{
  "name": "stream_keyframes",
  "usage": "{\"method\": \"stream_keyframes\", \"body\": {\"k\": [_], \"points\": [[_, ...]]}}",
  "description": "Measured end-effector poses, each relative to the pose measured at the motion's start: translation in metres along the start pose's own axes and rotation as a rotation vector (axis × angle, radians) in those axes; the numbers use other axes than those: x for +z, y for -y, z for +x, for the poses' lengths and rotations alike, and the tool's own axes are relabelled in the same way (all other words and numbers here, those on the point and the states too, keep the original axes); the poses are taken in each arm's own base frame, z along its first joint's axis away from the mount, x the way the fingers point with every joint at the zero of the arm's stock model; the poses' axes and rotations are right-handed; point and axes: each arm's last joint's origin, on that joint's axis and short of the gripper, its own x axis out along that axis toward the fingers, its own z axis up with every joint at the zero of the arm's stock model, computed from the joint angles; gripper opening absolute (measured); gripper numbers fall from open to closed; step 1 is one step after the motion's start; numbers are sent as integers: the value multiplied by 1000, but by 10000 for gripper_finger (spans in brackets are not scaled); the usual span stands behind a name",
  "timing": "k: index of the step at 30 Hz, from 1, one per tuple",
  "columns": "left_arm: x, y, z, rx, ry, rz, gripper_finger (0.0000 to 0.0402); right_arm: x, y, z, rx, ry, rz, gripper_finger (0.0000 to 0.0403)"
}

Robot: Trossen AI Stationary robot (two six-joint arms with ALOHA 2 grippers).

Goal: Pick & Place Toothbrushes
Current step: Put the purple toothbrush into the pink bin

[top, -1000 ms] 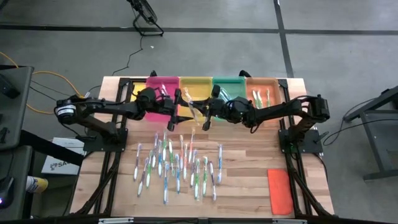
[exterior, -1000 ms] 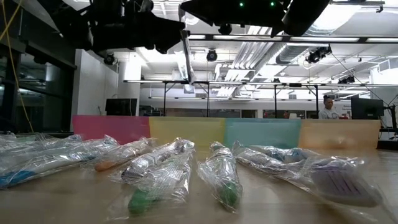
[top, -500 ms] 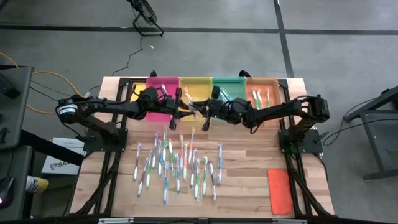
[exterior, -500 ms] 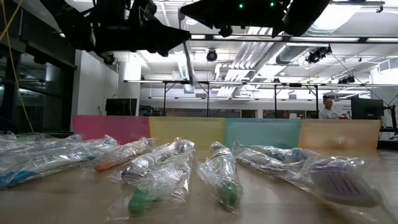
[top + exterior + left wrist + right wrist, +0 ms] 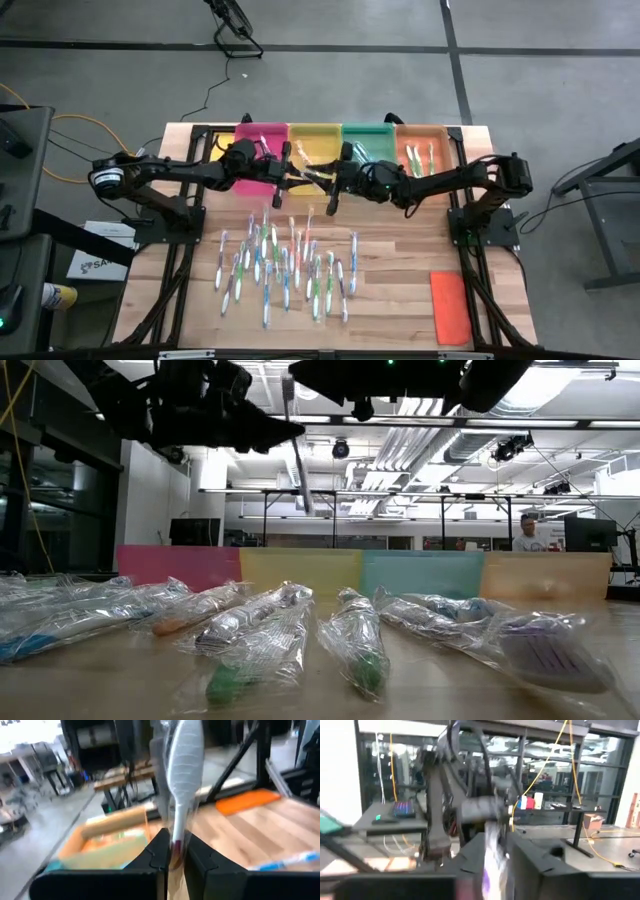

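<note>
- Left pincer point(image 5: 291, 178) raised above the far part of the light wooden bench point(image 5: 400, 255), in front of the row of trays, tip turned toward the right arm.
- Left pincer point(image 5: 175, 844) fingers clamped together on a thin wrapped white plastic toothbrush point(image 5: 184, 762); brush sticking up past the fingertips in the left wrist view.
- Same thin wrapped white plastic toothbrush point(image 5: 308, 178) off the bench, bridging the two pincers in the high view, just in front of the yellow rectangular plastic tray point(image 5: 314, 136).
- Right pincer point(image 5: 326, 180) facing the left one, close to it, somewhat higher.
- Right wrist view: blurred wrapped brush end point(image 5: 492, 847) between the right pincer point(image 5: 495, 851) fingers; cannot tell whether clamped or let go.
- Loose pile of wrapped plastic toothbrushes point(image 5: 285, 265), green, blue, pink and orange handles, spread across the middle of the bench, well apart from both pincers.
- Four trays side by side on the far edge: pink rectangular plastic tray point(image 5: 258, 133), the yellow one, green rectangular plastic tray point(image 5: 368, 133), orange rectangular plastic tray point(image 5: 425, 135).
- A few sorted toothbrushes point(image 5: 418, 155) lying inside the orange tray.
- Flat orange rectangular lid point(image 5: 450, 305) on the near right corner of the bench.
- Person point(image 5: 527, 532) standing far back in the room, low view.
</note>
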Motion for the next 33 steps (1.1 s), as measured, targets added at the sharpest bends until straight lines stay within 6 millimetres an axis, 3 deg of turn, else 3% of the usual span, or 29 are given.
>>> {"method": "stream_keyframes", "body": {"k": [6,10,14,21,27,33], "points": [[-11,-20,-23,60,-159,67,23,11,1,-8,-86,-76,37,187],[-13,-30,-45,88,-280,185,23,15,-4,-15,-125,-147,25,227],[-8,-36,-68,114,-385,380,24,13,-13,-19,-104,-210,14,235],[-19,-39,-91,162,-797,690,26,5,-25,-24,-61,-302,-8,233],[-43,-37,-94,-38,-1050,876,27,3,-26,-25,-100,-324,3,233],[-65,-38,-91,-186,-1192,985,32,3,-26,-25,-103,-323,22,233]]}}
